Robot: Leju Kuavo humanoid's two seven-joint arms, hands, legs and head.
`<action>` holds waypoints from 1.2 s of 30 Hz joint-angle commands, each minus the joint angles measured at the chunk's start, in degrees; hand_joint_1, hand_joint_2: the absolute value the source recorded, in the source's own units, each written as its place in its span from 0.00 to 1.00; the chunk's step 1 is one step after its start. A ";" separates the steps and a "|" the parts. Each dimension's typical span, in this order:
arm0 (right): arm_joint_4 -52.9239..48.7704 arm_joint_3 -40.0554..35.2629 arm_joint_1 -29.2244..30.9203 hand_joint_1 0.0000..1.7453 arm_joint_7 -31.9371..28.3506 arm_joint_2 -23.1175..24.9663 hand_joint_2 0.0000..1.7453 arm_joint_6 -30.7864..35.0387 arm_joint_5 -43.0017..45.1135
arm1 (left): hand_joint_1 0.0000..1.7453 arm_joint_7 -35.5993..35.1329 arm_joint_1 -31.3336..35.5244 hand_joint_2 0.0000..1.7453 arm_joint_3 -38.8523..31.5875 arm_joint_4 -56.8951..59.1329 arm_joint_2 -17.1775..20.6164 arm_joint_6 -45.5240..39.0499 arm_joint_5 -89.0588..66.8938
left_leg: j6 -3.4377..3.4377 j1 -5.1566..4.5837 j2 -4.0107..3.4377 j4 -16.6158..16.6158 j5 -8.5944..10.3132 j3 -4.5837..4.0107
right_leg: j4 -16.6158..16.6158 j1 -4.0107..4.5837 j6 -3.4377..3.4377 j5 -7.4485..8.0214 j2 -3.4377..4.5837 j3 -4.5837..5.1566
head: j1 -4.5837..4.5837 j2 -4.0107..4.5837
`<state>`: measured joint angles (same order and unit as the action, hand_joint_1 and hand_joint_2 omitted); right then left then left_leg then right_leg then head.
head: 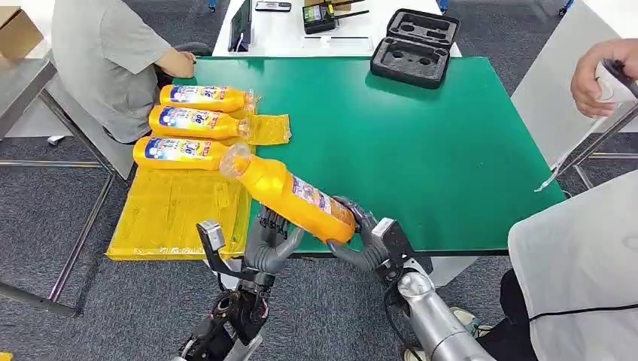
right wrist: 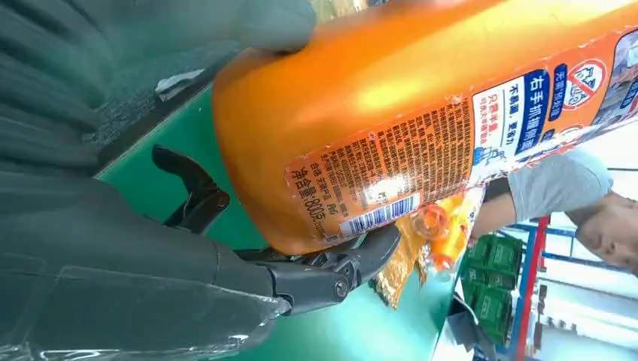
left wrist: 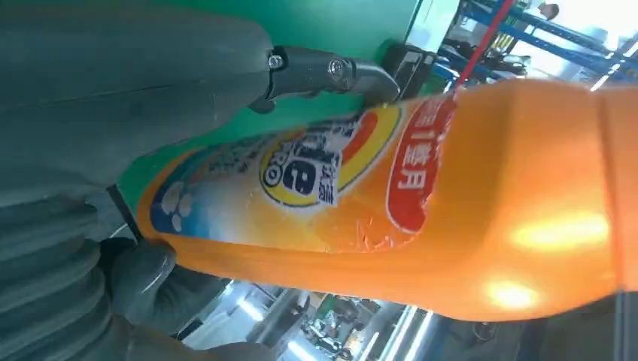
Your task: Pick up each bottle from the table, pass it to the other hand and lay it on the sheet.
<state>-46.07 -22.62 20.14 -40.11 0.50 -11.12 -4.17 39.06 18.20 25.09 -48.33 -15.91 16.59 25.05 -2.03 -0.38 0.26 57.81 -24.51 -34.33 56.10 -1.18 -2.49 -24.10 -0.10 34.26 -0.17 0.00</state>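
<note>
Head view: while the right hand wraps its fingers round the base of the orange bottle, the bottle slants up over the near edge of the green table, its neck toward the yellow sheet
Left hand: the left hand sits under the bottle's middle, fingers held open beneath it; whether they grip it I cannot tell
Laid bottles: three like bottles lie side by side on the sheet, a seated person just behind them
Left wrist view: glossy orange plastic with a printed label crosses the frame; the bottle lies between the grey thumb and a dark finger
Right wrist view: the bottle's rounded base rests in the hand, grey thumb on one side, dark fingers curled beneath, barcode label facing the camera
</note>
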 commanded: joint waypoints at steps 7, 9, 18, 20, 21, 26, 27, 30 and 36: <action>7.42 -3.66 2.50 1.00 0.11 3.25 1.00 -1.09 -1.03 | 0.00 -0.05 0.80 1.00 -0.25 0.45 1.40 -1.62 -1.06 | 0.13 0.10 -0.18 -0.02 -0.11 0.24 | -0.05 0.11 0.13 -0.04 0.16 -0.21 | 0.00 0.00; 8.02 -3.77 2.93 1.00 0.11 3.30 1.00 -1.17 -0.99 | 0.00 -0.01 0.70 1.00 -0.42 0.26 1.49 -1.78 -1.09 | 0.09 0.06 -0.12 -0.01 -0.07 0.16 | -0.03 0.06 0.09 -0.03 0.11 -0.14 | 0.00 0.00; 7.78 -3.72 2.89 1.00 0.11 2.62 1.00 -0.96 -0.51 | 0.00 0.40 0.41 1.00 -0.23 -0.19 1.61 -1.95 -1.74 | 0.13 0.07 -0.10 -0.01 -0.09 0.19 | -0.02 0.07 0.13 -0.05 0.09 -0.18 | 0.00 0.00; 7.36 -4.12 2.57 1.00 0.11 2.41 1.00 -0.48 -0.63 | 0.05 0.75 0.34 1.00 0.01 -0.14 1.57 -1.91 -2.19 | 0.13 0.08 -0.12 -0.01 -0.10 0.21 | -0.02 0.08 0.13 -0.05 0.11 -0.19 | 0.00 0.00; 7.36 -4.12 2.57 1.00 0.11 2.41 1.00 -0.48 -0.63 | 0.05 0.75 0.34 1.00 0.01 -0.14 1.57 -1.91 -2.19 | 0.09 0.05 -0.06 -0.01 -0.06 0.11 | -0.02 0.05 0.09 -0.03 0.06 -0.10 | 0.00 0.00; 7.46 -4.57 2.90 1.00 0.11 1.99 1.00 -0.10 -0.59 | 1.00 0.94 0.37 1.00 -0.05 0.41 1.28 -1.52 -2.10 | 0.09 0.06 -0.06 -0.01 -0.05 0.11 | -0.03 0.06 0.09 -0.02 0.05 -0.11 | 0.00 0.00; 7.46 -4.57 2.90 1.00 0.11 1.99 1.00 -0.10 -0.59 | 1.00 0.94 0.37 1.00 -0.05 0.41 1.28 -1.52 -2.10 | 0.13 0.09 -0.11 0.00 -0.10 0.22 | -0.03 0.09 0.14 -0.05 0.09 -0.20 | 0.00 0.00; 7.03 -4.95 2.81 1.00 0.11 1.95 1.00 0.34 -0.67 | 1.00 0.94 0.20 1.00 -0.14 0.22 1.28 -0.77 -2.05 | 0.08 0.04 -0.05 -0.03 -0.04 0.11 | -0.03 0.04 0.08 -0.02 0.04 -0.10 | 0.00 0.00; 6.91 -5.41 2.78 1.00 0.11 1.96 1.00 0.96 -0.59 | 1.00 0.94 0.16 1.00 -0.32 -0.15 1.28 0.18 -2.34 | 0.17 0.12 -0.10 0.03 -0.15 0.27 | -0.01 0.13 0.17 -0.10 0.09 -0.27 | 0.00 0.00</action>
<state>-41.86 -25.35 20.47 -40.19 3.15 -10.82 -4.66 40.13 17.17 23.65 -49.16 -15.89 15.34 23.15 -2.03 -0.38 0.27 57.81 -24.51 -34.33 56.09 -1.18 -2.49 -24.10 -0.10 34.26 -0.17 0.00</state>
